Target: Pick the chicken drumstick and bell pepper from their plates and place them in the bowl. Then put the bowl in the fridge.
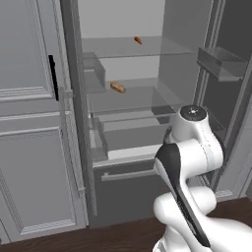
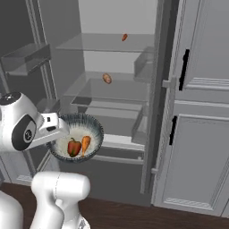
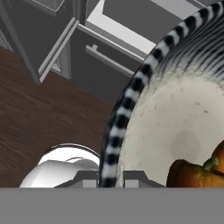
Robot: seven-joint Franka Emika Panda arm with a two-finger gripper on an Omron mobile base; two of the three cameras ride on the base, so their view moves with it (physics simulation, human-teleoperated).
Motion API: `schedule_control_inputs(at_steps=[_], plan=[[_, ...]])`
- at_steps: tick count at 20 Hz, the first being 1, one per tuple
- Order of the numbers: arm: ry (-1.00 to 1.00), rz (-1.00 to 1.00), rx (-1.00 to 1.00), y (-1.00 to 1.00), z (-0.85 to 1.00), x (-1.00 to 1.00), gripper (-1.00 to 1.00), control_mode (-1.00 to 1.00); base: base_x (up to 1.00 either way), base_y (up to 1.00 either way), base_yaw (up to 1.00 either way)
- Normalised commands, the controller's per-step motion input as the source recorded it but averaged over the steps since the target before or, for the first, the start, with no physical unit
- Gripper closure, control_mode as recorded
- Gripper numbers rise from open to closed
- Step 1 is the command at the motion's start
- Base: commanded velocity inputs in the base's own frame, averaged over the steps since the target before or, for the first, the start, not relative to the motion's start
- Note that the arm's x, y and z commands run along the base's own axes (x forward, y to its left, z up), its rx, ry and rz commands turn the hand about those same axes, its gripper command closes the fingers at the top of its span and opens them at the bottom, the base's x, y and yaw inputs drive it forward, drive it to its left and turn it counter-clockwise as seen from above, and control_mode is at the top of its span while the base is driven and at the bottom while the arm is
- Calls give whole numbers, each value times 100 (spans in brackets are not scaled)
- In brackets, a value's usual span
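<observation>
The dark speckled bowl (image 2: 77, 134) hangs in the air before the open fridge (image 2: 112, 89), level with its lower shelf. My gripper (image 2: 62, 130) is shut on the bowl's left rim. Inside the bowl lie the red bell pepper (image 2: 74, 146) and the orange-brown chicken drumstick (image 2: 85, 143), side by side. In the hand view the striped rim of the bowl (image 3: 131, 96) runs down between my fingertips (image 3: 83, 177), and the bell pepper (image 3: 192, 173) rests on the whitish inside. In the left base view my own arm covers the bowl in front of the fridge (image 1: 128, 98). The plates are out of view.
Two small orange-brown foods (image 2: 125, 37) (image 2: 107, 78) lie on the glass shelves. The open fridge door with its bins (image 2: 27, 56) stands at the left. A drawer with a bar handle (image 3: 109, 61) lies below the shelves. Grey cabinet doors with black handles (image 2: 183, 69) flank the right.
</observation>
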Motion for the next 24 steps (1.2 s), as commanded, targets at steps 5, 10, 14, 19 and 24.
schedule_control_inputs(at_steps=[5, 10, 14, 19, 24], plan=[[0, 0, 0, 0, 0, 0, 100, 100, 56, -38, 6], [0, 0, 0, 0, 0, 0, 100, 100, 79, -14, 6], [0, 0, 0, 0, 0, 0, 100, 100, 64, -23, 5], [0, 0, 0, 0, 0, 0, 100, 100, 48, -12, 3], [-2, 3, 0, -10, 1, 0, 100, -100, 0, -6, 0]])
